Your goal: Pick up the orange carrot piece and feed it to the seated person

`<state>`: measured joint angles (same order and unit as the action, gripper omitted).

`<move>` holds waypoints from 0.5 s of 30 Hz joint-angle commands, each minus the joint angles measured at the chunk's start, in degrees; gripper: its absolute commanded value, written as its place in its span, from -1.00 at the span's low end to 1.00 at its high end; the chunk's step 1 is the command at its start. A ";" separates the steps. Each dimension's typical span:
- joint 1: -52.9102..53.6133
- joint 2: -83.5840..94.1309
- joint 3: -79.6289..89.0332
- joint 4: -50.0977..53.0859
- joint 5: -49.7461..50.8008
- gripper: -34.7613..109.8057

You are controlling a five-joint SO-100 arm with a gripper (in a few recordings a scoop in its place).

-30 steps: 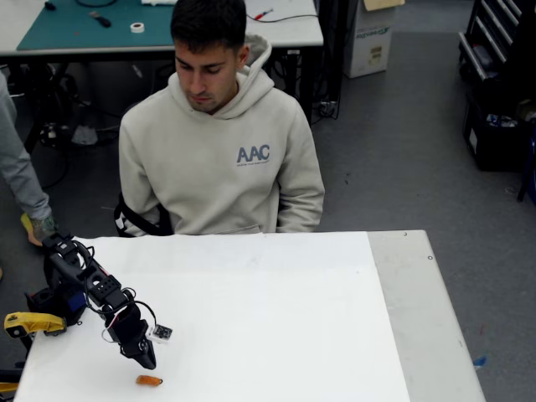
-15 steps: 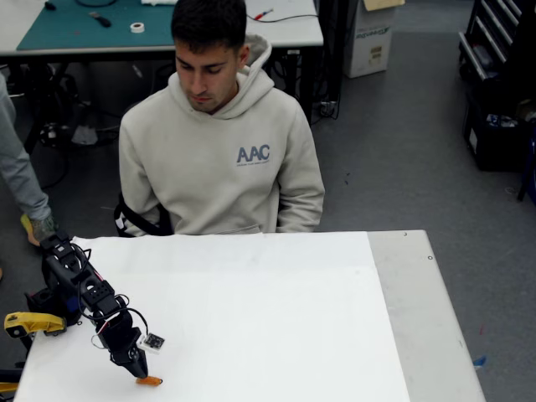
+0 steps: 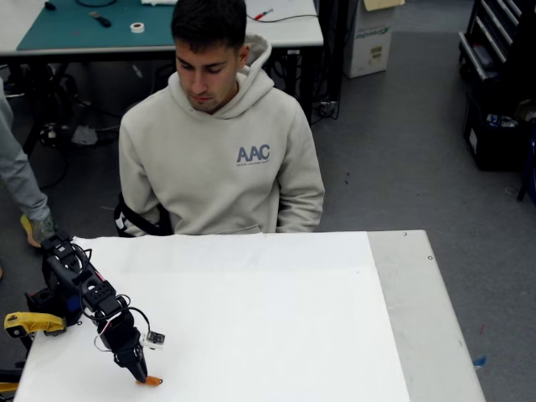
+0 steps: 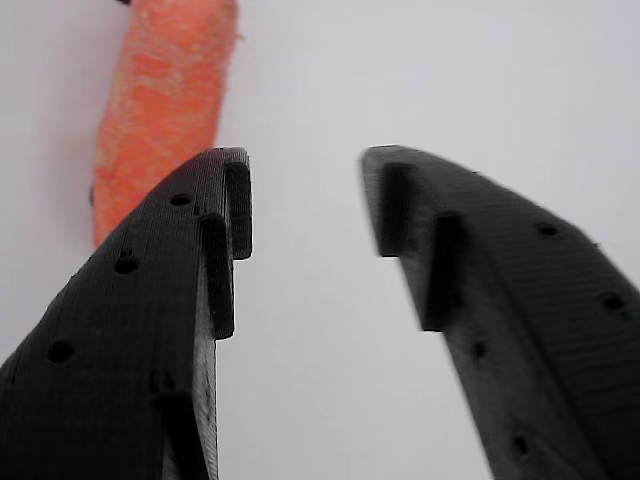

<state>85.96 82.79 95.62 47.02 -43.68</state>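
The orange carrot piece (image 3: 152,381) lies on the white table (image 3: 268,318) near its front left corner. My black gripper (image 3: 138,376) points down right beside it, tip at the carrot's left end. In the wrist view the gripper (image 4: 305,200) is open, nothing between the fingers; the carrot piece (image 4: 160,110) lies outside the left finger (image 4: 190,260), partly hidden behind it. The seated person (image 3: 219,142), in a beige hoodie with "AAC" lettering, sits behind the table's far edge, looking down.
A yellow clamp handle (image 3: 29,322) holds the arm's base at the table's left edge. Another person's grey trouser leg and shoe (image 3: 21,184) show at the far left. A desk with a green mat (image 3: 92,25) stands behind.
The gripper has moved sideways toward the carrot, to beside its left end. The carrot has not moved.
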 commanded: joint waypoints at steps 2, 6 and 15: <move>0.53 2.37 -0.44 0.18 -0.53 -0.26; 0.53 2.20 0.44 0.18 -0.35 -0.22; -0.62 2.37 1.49 0.18 6.15 -0.22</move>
<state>85.87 82.79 97.82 47.02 -38.76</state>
